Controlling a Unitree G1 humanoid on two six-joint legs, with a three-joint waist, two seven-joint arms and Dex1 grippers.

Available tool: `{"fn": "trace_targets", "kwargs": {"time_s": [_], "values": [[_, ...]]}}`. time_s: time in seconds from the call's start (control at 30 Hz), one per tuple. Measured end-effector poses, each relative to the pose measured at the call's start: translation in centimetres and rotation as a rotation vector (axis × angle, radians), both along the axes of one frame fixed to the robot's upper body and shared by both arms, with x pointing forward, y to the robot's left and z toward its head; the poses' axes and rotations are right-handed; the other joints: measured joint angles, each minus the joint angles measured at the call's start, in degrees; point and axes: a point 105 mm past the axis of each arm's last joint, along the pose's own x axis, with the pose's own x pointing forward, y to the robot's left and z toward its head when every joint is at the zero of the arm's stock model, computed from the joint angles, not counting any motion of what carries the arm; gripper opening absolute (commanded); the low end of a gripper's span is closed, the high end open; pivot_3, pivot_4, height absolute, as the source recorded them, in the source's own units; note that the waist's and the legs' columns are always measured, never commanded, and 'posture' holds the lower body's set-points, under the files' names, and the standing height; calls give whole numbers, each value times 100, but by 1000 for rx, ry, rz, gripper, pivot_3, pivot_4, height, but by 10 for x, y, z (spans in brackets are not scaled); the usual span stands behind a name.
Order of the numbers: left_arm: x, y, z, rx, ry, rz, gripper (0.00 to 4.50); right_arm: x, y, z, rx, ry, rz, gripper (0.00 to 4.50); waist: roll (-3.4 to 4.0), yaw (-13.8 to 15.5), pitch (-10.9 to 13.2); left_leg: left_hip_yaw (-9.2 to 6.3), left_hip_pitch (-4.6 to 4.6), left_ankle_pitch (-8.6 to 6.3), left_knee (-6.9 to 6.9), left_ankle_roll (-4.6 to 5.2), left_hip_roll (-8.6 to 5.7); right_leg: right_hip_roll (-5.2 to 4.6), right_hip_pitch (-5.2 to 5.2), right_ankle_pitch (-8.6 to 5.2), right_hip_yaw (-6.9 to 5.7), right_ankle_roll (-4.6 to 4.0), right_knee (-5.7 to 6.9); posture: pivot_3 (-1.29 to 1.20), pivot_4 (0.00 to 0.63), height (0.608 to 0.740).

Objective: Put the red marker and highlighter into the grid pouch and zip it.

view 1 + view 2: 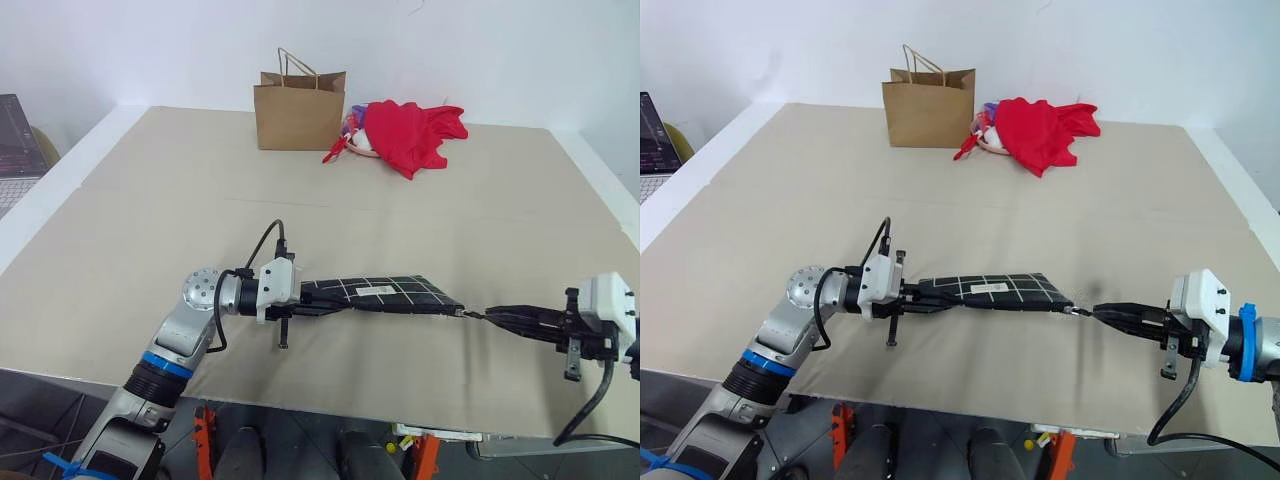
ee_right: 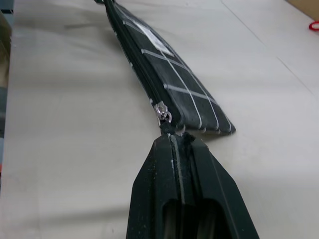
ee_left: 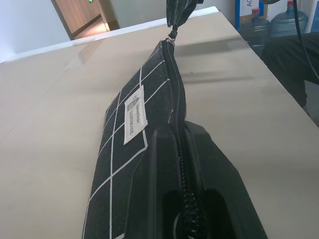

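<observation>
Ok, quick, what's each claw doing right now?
Left claw: shut on one end of the grid pouch.
Right claw: shut on the zipper pull at the pouch's other end.

You have one grid pouch (image 1: pixel 375 294) near the table's (image 1: pixel 150 230) front edge, one brown paper bag (image 1: pixel 298 110) and one red cloth bundle (image 1: pixel 412 134) at the back edge, and one laptop (image 1: pixel 18 150) off the left edge.
</observation>
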Motion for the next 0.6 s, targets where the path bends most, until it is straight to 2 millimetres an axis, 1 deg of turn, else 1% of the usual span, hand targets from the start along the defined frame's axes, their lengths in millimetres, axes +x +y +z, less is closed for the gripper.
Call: {"fn": "trace_targets", "kwargs": {"time_s": [0.13,0.2,0.27,0.33,0.37,0.47,0.5,0.6], "values": [[1,1,-1,10,7,5,0,2,3,3,6,-10,-19,148,0,-1,0,0,0,0,0,0,0,0,0,0,0,0,0,0,150,740],[4,5,-5,45,73,14,729,8,7,9,92,27,-67,701,1,-11,0,-1,0,0,0,0,1,1,-1,1,0,-2,2,0,150,740],[9,11,-8,70,164,44,1347,14,10,15,169,54,-115,1323,1,-12,0,-2,1,1,0,1,1,1,0,2,0,-2,3,0,150,740],[13,17,-9,67,238,78,2319,18,13,16,243,85,-163,2316,0,-6,0,-3,-1,1,0,1,1,1,0,1,0,-2,3,0,150,740],[14,19,-8,62,248,86,2587,19,14,15,259,88,-171,2618,0,-4,0,-3,-3,1,0,1,1,1,-1,1,0,-1,2,0,150,740],[24,31,-1,24,312,174,4047,24,15,12,344,118,-238,4108,0,-1,0,-4,-4,1,-2,1,0,0,-2,-2,0,2,2,0,150,740],[28,36,1,10,328,207,4467,25,14,11,356,124,-258,4484,0,0,0,-3,-4,0,-3,1,0,0,-2,-3,-1,2,2,0,150,740],[46,58,9,-20,327,374,4467,28,4,8,354,94,-342,4484,0,3,0,-5,-3,0,-5,1,0,0,-3,-4,-2,2,2,0,150,740]]}}
